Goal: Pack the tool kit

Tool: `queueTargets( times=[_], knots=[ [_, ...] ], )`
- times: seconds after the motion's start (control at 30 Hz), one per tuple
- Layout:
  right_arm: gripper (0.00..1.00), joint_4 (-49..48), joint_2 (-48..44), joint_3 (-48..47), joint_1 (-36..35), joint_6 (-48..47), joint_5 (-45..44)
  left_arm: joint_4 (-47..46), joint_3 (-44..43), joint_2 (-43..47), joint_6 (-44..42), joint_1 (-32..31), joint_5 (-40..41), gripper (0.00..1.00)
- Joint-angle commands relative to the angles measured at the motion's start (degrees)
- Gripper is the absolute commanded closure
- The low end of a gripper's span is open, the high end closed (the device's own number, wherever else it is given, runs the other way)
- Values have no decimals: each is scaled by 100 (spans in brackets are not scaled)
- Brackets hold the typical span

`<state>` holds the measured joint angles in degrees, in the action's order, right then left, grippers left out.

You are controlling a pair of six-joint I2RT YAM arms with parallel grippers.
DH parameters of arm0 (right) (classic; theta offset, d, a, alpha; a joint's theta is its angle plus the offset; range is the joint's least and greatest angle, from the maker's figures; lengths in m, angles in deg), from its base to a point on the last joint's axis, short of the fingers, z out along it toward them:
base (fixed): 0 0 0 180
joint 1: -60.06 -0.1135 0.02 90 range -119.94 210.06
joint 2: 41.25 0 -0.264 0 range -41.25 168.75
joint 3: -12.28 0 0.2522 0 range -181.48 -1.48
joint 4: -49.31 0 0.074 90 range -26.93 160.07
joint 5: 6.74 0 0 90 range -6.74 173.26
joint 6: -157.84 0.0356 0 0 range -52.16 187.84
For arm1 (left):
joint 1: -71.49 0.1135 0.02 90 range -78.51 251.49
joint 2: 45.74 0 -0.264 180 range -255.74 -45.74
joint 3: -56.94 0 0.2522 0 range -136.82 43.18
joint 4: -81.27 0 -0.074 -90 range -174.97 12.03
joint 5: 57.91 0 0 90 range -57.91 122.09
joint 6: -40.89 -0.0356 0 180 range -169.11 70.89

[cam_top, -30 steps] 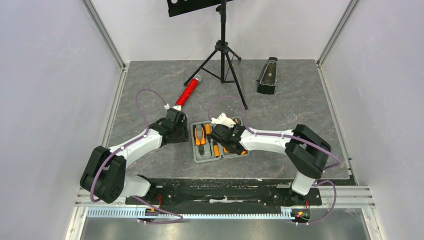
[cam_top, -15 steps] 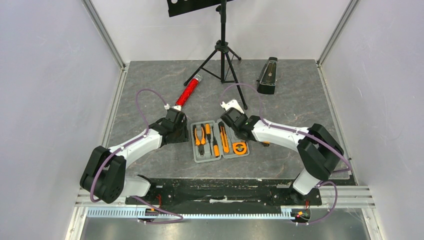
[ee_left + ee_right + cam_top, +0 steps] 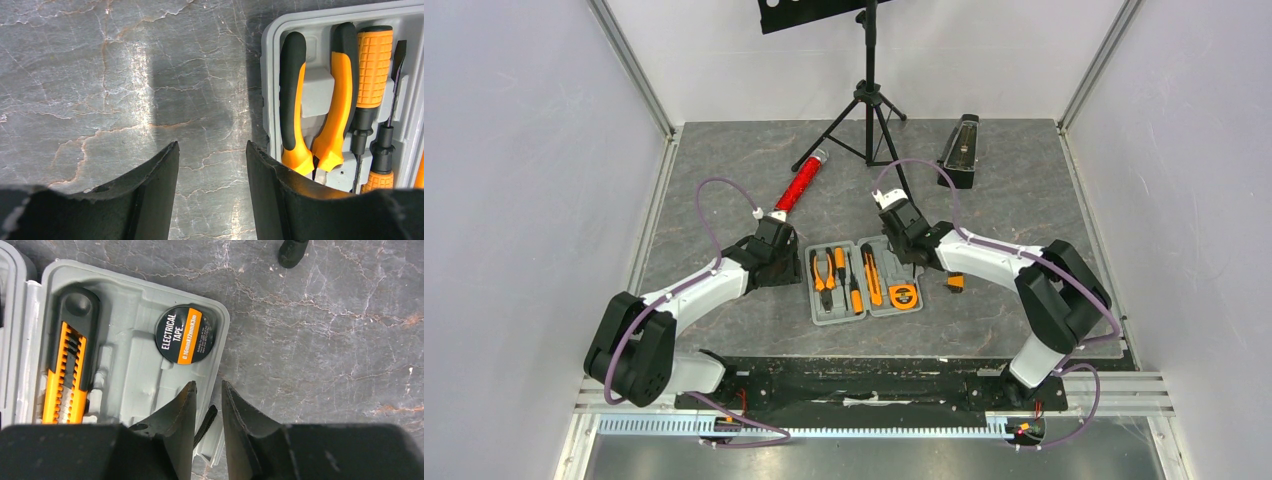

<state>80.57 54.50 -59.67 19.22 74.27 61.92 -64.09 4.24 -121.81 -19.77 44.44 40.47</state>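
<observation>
Orange tool lies loose at the case's three o'clock; closing now would omit it. Left gripper apart, right gripper barely apart.

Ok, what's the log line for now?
tool case open; pliers, screwdrivers, utility knife, electrical tape in; left jaws open beside case; right jaws over case edge

The grey case lies open and flat on the table. Its left half holds pliers and screwdrivers. The right half holds a knife and a roll of electrical tape. One small orange-and-black tool lies outside, just to the right.
</observation>
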Motion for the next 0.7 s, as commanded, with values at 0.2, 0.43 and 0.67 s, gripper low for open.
queueTargets(
  times=[0.2,0.43,0.67],
  knots=[
    [73,-140,58,243,199,-24,490,-149,-20,110,110,24,-39,42],
    [84,-41,-122,339,217,-29,523,-137,-28,109,113,22,-46,42],
    [100,7,-340,283,225,-79,534,-121,-26,127,113,24,-23,42]
  ],
)
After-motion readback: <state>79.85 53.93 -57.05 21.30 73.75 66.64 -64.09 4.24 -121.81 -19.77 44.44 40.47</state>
